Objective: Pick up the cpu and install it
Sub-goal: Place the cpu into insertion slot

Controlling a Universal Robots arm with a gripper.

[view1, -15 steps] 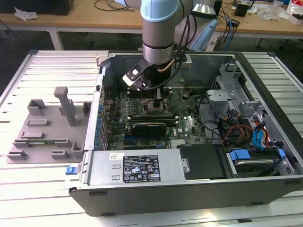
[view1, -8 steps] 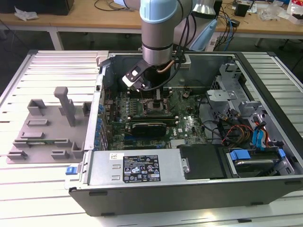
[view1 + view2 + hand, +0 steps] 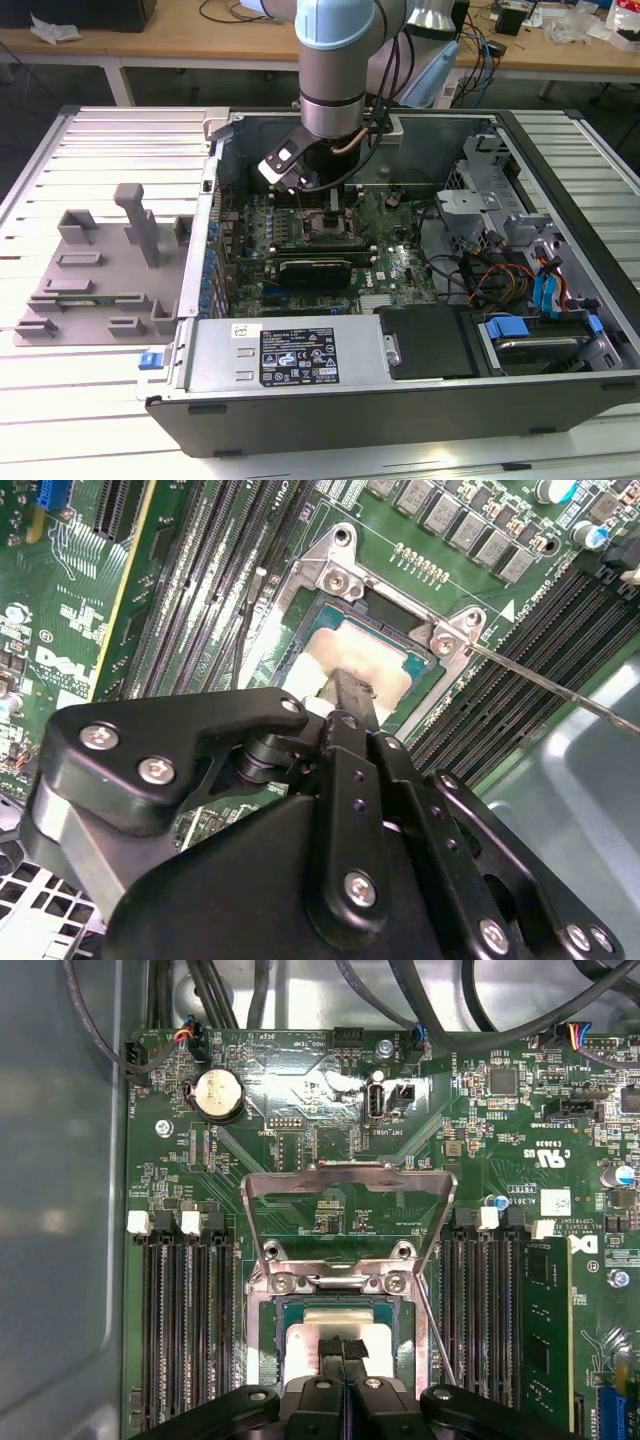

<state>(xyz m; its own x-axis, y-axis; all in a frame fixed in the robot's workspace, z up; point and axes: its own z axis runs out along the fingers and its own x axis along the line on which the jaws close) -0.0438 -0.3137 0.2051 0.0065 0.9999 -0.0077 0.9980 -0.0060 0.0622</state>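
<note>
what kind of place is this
Probably a robotics lab: an open computer case on a slatted table, the gripper over the cpu, and cluttered workbenches behind.

Big black-and-white label point(image 3: 299, 357) on the grey power supply housing point(image 3: 210, 350) at the case's near edge in the exterior view, with a small white sticker point(image 3: 246, 330) at its corner, and the print on both is too small to make out. On the motherboard point(image 3: 300, 1090), white silkscreen lettering point(image 3: 545, 1155) and a pale board tag point(image 3: 556, 1201) sit near one edge in the first wrist view. More white board lettering point(image 3: 60, 665) turns up in the second wrist view.
</note>
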